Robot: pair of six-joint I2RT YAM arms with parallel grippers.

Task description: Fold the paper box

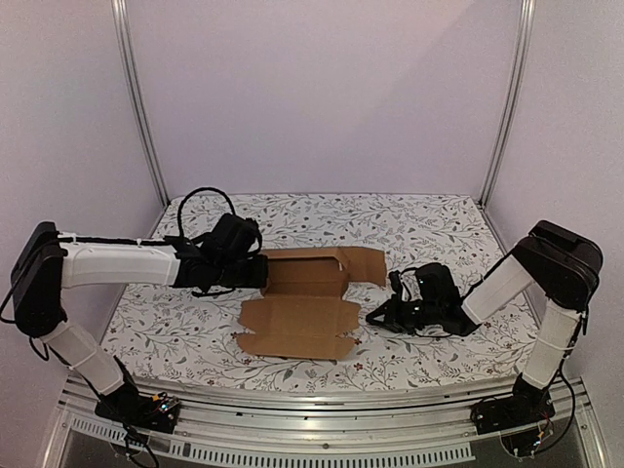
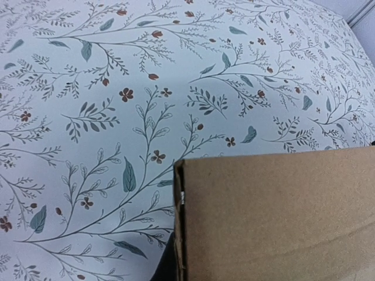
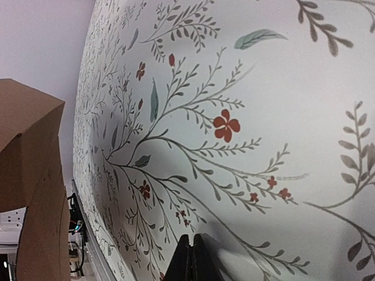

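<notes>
Now | left hand (image 1: 261, 271) clamps paper box (image 1: 302, 312) | right hand (image 3: 192, 253) closed, empty

The paper box (image 1: 307, 302) lies on the bench (image 1: 439, 229), near its middle, between the two arms. The left tool (image 1: 263, 271) meets the box's left far edge. The right tool (image 1: 375, 315) sits just right of the box, low over the bench.
</notes>
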